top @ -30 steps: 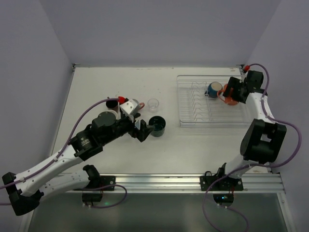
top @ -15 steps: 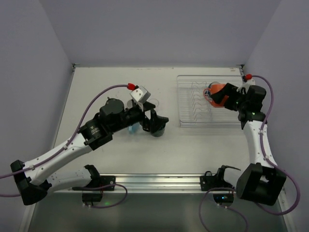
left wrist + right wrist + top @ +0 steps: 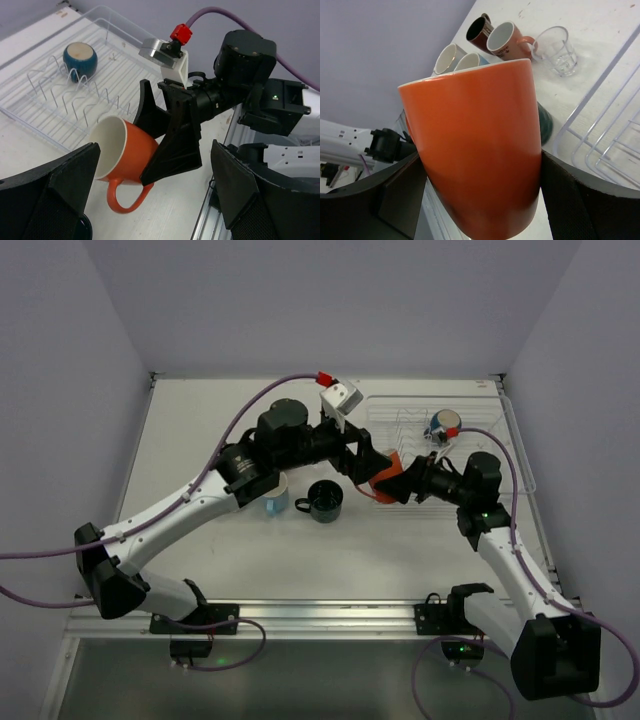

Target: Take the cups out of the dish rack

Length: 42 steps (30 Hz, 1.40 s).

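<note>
Swinging clear of the rack (image 3: 50,115), the right pincer (image 3: 480,200) now pinches the orange mug (image 3: 127,150) across its body, hanging just off the rack's left edge over the surface (image 3: 220,420). The left pincer (image 3: 366,465) (spread wide) has swept across to face it, probably for a handover. One blue mug (image 3: 80,57) remains racked.
</note>
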Motion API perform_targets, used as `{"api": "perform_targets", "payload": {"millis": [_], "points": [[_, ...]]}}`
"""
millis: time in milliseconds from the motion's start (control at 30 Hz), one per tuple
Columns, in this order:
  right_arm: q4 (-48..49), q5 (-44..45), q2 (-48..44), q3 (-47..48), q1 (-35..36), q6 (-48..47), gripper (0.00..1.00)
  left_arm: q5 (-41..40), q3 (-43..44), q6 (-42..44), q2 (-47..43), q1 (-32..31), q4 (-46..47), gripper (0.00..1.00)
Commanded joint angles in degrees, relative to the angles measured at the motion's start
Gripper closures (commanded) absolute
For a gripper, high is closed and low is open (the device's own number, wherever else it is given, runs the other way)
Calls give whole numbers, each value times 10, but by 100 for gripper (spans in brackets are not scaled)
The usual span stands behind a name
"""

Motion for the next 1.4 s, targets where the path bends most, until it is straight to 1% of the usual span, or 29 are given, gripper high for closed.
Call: {"api": "perform_targets", "payload": {"millis": [0,100,167,300,400,433,467,500,567,600,667,800,867,900,933,1000,1033,1067,1100,1133,1167,1200,1233,1267,1333,1367], "points": [[98,-39,-19,-7,10,21,80,47,44,-24,40,12,-55,0],[105,-44,-21,-13,18,22,80,44,61,-33,80,15,-61,2],[105,-44,-26,-15,22,22,80,17,68,-35,89,15,-65,4],[98,-40,-35,-20,27,19,80,1,59,-45,100,15,-47,7],[94,-33,-40,-21,28,15,80,9,64,-48,116,15,-56,17],[92,-31,-42,-21,27,15,80,11,64,-48,125,14,-59,26],[91,-31,-43,-21,28,14,80,20,62,-50,129,15,-57,30],[90,-30,-42,-21,28,14,80,29,61,-52,136,15,-55,37],[87,-25,-41,-20,29,11,80,62,63,-54,144,15,-52,41],[78,-18,-40,-16,31,5,80,70,67,-56,155,15,-56,45],[66,-5,-41,-13,34,-3,80,83,75,-57,165,15,-71,49],[49,15,-40,-4,37,-16,80,126,71,-61,181,15,-81,53],[52,17,-37,-2,41,-16,80,142,69,-62,183,15,-72,71],[51,18,-38,-1,42,-17,80,142,69,-62,180,15,-71,91],[49,21,-39,-2,45,-18,80,137,69,-63,176,15,-70,98],[44,21,-44,-5,45,-19,78,101,66,-60,155,15,-73,100],[42,21,-53,-6,47,-18,70,89,63,-57,145,15,-75,100],[42,21,-59,-7,47,-18,62,53,62,-50,134,15,-82,100],[43,21,-65,-13,47,-13,53,33,58,-47,107,15,-87,100],[45,21,-78,-16,47,-9,43,15,48,-45,93,15,-91,100],[46,19,-85,-19,48,-5,30,-23,38,-44,76,15,-101,100],[49,17,-91,-26,48,1,25,-41,26,-43,42,15,-103,100],[49,17,-98,-28,47,4,20,-55,1,-44,26,15,-105,100],[49,17,-107,-31,48,7,14,-86,-11,-48,9,15,-113,100],[47,13,-116,-36,48,10,9,-114,-45,-53,-37,15,-142,100],[44,11,-118,-36,49,11,7,-144,-54,-57,-53,15,-156,100]]}}
